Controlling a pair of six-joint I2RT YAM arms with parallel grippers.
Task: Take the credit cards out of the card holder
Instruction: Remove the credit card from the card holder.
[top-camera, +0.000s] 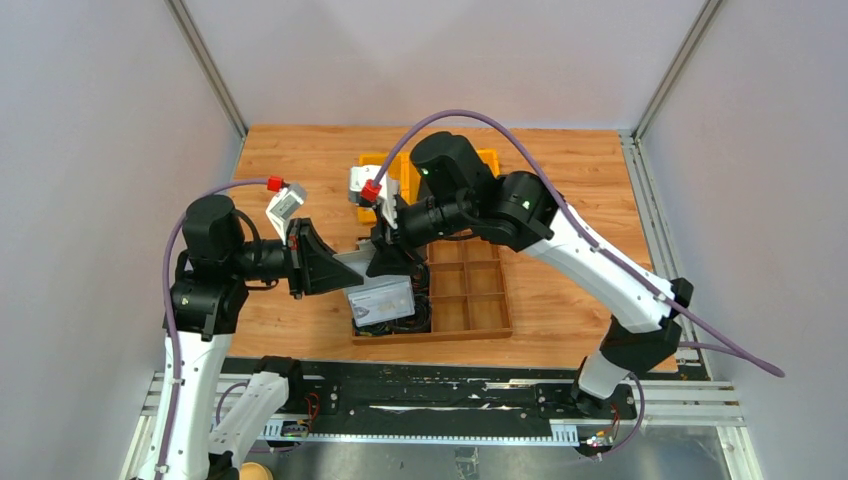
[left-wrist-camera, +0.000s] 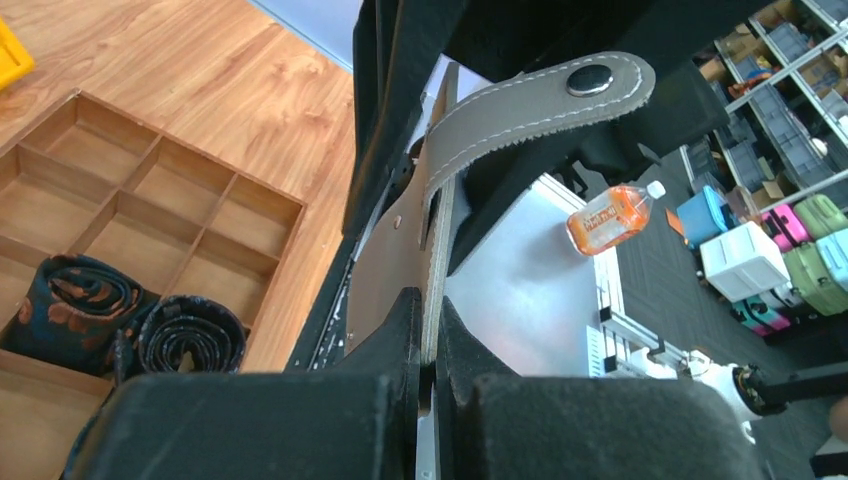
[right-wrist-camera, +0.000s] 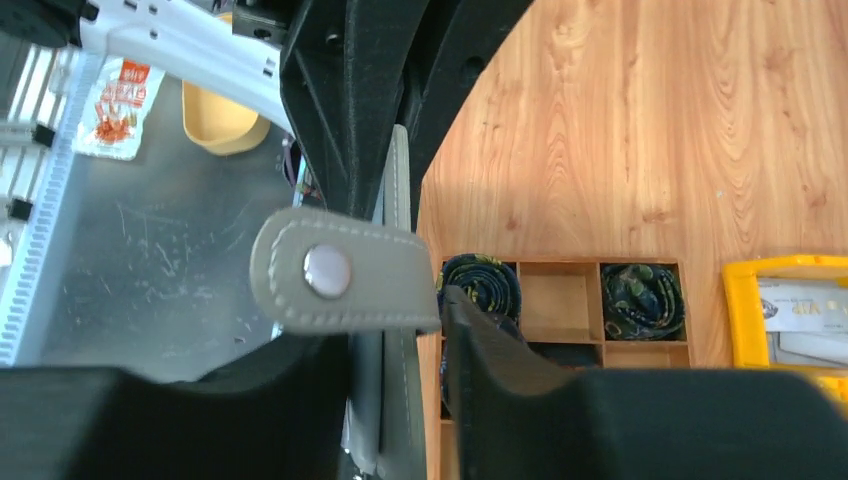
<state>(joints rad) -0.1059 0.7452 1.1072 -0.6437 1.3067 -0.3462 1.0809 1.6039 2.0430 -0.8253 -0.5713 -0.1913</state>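
Above the tray (top-camera: 470, 335), the holder (left-wrist-camera: 385, 270) hangs edge-up, long axis running between both arms. Left gripper (left-wrist-camera: 430, 312) pinches one end. Right gripper (right-wrist-camera: 395, 322) straddles the strap (right-wrist-camera: 345, 272) end, jaws spread, apparently not clamping.

The card holder (top-camera: 352, 262), grey with pale stitching, is held on edge in the air, its snap strap (left-wrist-camera: 540, 95) unfastened and curling free. A silvery credit card (top-camera: 382, 297) with small print sits in its clear pocket.
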